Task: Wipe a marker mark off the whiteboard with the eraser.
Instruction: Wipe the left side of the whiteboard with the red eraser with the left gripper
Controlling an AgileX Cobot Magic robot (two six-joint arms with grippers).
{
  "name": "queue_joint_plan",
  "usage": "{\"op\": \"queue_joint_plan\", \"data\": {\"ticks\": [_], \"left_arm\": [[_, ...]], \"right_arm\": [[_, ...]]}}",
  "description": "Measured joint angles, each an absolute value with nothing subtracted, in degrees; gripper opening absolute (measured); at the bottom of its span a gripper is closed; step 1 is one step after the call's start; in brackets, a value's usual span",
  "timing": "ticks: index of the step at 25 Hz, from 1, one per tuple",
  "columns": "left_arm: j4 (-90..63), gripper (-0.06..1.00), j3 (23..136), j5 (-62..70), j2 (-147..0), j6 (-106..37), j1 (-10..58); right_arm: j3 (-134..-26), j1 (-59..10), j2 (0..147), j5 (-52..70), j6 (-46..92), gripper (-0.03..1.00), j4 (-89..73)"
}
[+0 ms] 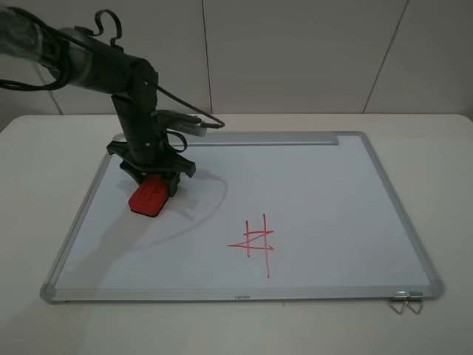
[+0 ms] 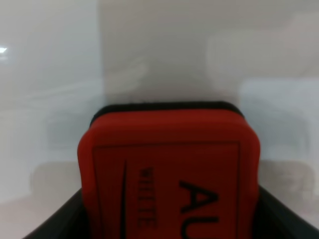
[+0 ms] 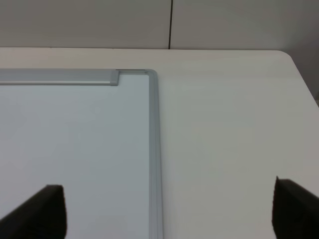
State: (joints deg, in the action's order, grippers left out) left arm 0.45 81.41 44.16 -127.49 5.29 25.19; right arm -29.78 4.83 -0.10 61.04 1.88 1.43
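Exterior high view showed your left pincer (image 1: 152, 185) clamped on the small red rectangular eraser with black felt base (image 1: 148, 200), resting on the far-left part of the large white silver-framed whiteboard (image 1: 310, 185). No curly red marker mark showed, so the wipe looked done, unless a trace hid beneath. Only the red hash of crossed lines (image 1: 255, 240) was visible. You could read "AU" on the eraser; your right pincer (image 3: 164, 211) stood apart, empty.

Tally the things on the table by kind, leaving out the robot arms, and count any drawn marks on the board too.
Whiteboard: 1
Eraser: 1
Red hash mark: 1
Metal clip: 1
Total: 4
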Motion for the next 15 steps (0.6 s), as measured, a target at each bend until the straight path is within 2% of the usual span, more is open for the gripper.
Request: {"op": "queue_joint_plan", "data": {"ticks": [10,15], "left_arm": [[-2.7,0.57,81.3,40.1,-127.5,4.9,33.8],[-3.6,0.57,81.0,40.1,-126.5,5.0,35.2]], "right_arm": [[-29.8,4.8,-0.1,61.0,1.9,0.71,1.4],[-29.8,4.8,-0.1,61.0,1.9,0.71,1.4]]}}
